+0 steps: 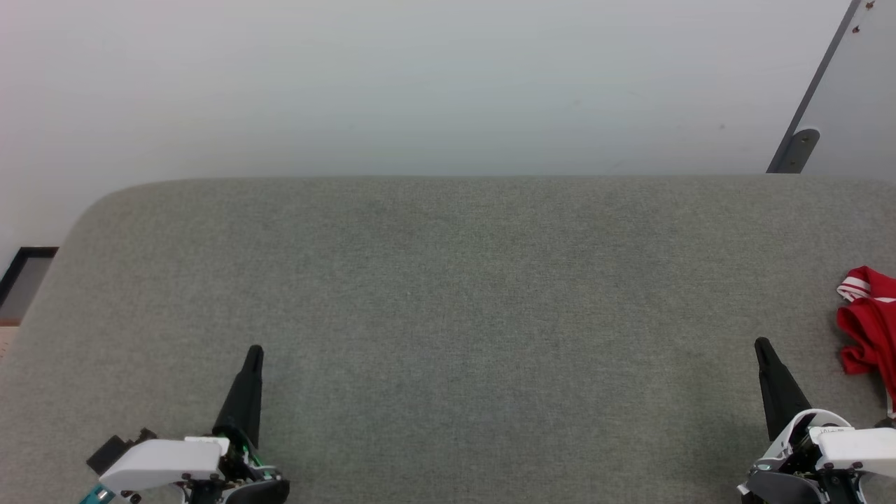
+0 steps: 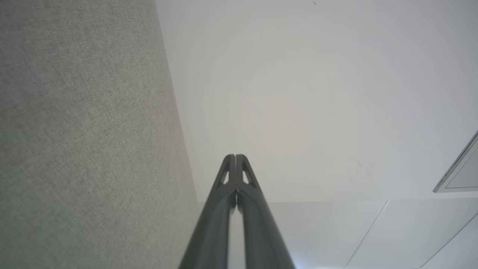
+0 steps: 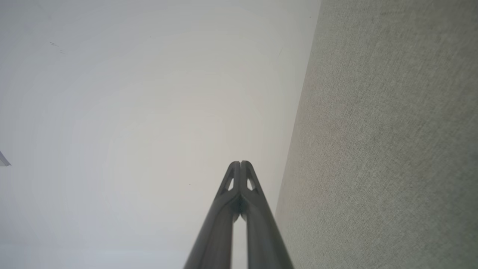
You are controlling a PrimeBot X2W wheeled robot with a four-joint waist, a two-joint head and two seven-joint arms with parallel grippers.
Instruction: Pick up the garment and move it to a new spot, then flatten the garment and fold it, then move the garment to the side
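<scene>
The garment (image 1: 870,322), bright red with a white-striped trim band, lies crumpled at the far right edge of the grey felt-covered table (image 1: 448,294); part of it is cut off by the picture's edge. My right gripper (image 1: 761,346) stands shut at the lower right, a short way left of the garment and apart from it, holding nothing. At the lower left my left gripper (image 1: 255,351) is shut and empty, far from the garment. Both wrist views show the fingertips pressed together, the left gripper (image 2: 235,157) and the right gripper (image 3: 241,163) each beside the grey table surface.
A pale wall (image 1: 420,84) rises behind the table's far edge. A grey panel with a metal bracket (image 1: 805,143) leans at the upper right. The table's left corner is rounded, with a dark-framed object (image 1: 24,276) beyond it.
</scene>
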